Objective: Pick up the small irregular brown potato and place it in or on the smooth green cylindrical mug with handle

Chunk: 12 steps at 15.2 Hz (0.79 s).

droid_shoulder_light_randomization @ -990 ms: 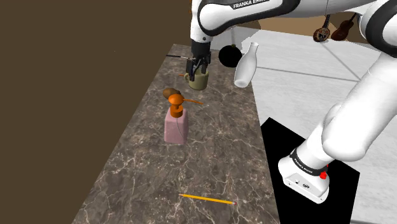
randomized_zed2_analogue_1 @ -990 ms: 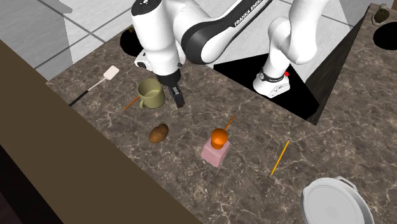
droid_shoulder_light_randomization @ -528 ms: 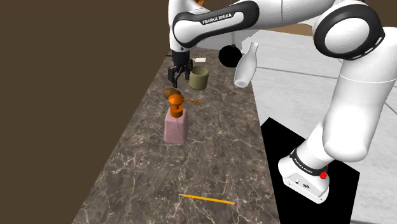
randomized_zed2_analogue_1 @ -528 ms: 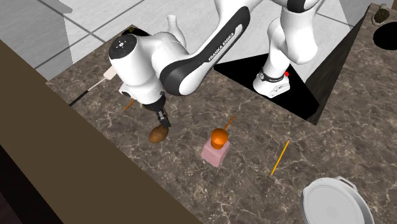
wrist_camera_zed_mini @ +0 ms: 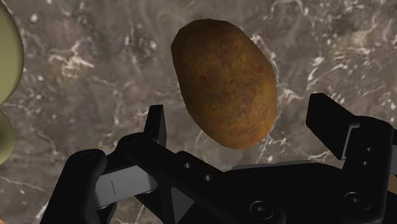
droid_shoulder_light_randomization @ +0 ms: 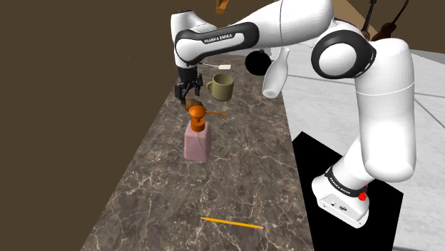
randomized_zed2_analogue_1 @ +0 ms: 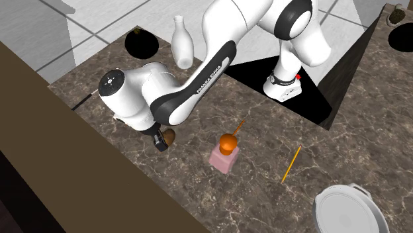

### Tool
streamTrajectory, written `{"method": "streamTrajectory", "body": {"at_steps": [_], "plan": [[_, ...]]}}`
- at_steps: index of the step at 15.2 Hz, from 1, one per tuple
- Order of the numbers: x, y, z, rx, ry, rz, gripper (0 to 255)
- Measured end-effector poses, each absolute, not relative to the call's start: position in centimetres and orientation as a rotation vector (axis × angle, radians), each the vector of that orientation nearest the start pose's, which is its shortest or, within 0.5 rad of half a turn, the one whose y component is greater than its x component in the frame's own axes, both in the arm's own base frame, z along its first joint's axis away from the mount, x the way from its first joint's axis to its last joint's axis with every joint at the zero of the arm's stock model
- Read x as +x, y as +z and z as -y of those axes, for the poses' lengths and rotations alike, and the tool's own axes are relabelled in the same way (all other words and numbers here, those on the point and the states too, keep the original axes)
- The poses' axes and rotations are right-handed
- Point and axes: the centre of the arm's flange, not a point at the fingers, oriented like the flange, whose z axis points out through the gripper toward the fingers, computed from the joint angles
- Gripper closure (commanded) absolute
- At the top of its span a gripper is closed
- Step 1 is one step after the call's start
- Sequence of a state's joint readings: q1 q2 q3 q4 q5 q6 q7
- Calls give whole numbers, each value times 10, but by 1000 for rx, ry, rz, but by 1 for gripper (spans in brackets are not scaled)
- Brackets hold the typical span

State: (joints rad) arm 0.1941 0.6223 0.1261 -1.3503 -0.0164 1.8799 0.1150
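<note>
Subject item: the small brown, rough-skinned, egg-shaped potato [wrist_camera_zed_mini: 226, 83] lies on the dark brown marble-patterned desk [droid_shoulder_light_randomization: 214, 185]. It is not lifted.

End effector: the all-black two-finger end effector [wrist_camera_zed_mini: 240, 114] is lowered over the potato. In the wrist view its fingers [wrist_camera_zed_mini: 156, 127] stand apart, one on each side of the potato's nearer end. No contact between fingers and potato is visible. In the second exterior view the end effector [randomized_zed2_analogue_1: 161, 141] sits at desk level, and the potato [randomized_zed2_analogue_1: 169, 136] shows partly just beside it on that view's right.

Target item: the smooth olive-green cylindrical mug with handle [droid_shoulder_light_randomization: 222, 87] stands upright on the desk, near the end effector [droid_shoulder_light_randomization: 188, 91] and to the shoulder view's right of it, handle turned toward it. In the wrist view a strip of the mug [wrist_camera_zed_mini: 7, 51] shows beside the potato, apart from it.

Other items:
- A pink block-shaped soap dispenser with an orange pump top [droid_shoulder_light_randomization: 197, 135] stands upright on the desk, near the potato but clear of it.
- A thin yellow pencil [droid_shoulder_light_randomization: 232, 223] lies flat well apart from the potato, toward the near end of the desk.
- A white narrow-necked bottle [droid_shoulder_light_randomization: 274, 75] stands upright beyond the mug, by the desk's edge.
- A round white lidded pan [randomized_zed2_analogue_1: 347, 210] sits at the second exterior view's lower right.
</note>
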Motion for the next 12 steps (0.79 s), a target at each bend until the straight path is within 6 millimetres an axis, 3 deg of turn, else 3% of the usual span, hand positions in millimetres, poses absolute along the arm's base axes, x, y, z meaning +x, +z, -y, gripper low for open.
{"method": "streamTrajectory", "body": {"at_steps": [5,11,12], "plan": [[683,330,-207,-3085,153,295,0],[683,326,-207,-3085,152,295,0],[683,326,-207,-3085,152,295,255]]}}
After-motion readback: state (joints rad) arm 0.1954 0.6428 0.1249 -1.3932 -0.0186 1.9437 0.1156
